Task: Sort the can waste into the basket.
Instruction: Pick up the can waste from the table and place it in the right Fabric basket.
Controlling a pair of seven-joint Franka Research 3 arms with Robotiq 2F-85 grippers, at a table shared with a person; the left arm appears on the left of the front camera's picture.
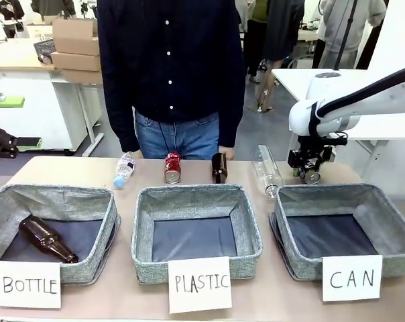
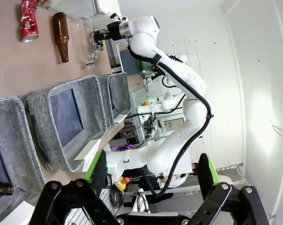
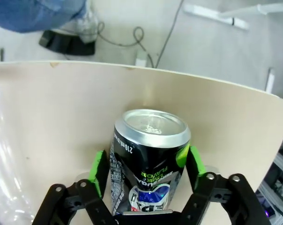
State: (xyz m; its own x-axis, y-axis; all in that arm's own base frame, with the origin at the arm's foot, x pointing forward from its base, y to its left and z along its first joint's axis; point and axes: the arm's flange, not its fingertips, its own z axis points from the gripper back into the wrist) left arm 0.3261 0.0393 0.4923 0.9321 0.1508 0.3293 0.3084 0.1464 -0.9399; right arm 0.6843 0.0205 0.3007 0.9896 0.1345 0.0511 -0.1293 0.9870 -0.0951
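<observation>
**Sorting barely begun:** the CAN basket, near right on the bench, holds nothing yet, and both cans are outside it. The dark can is at the far right, just beyond the basket's far rim. The right jaws are closing on it, green pads not yet pressed to its two sides. It is still on the bench. The dented red can lies untouched at the far middle, between a clear plastic bottle and a brown glass bottle, in front of a standing person. By this showing, one can is about to be gripped but not yet carried over the rim, and the red one remains. The left jaws, off to the left of the baskets, stand wide apart and hold nothing.
</observation>
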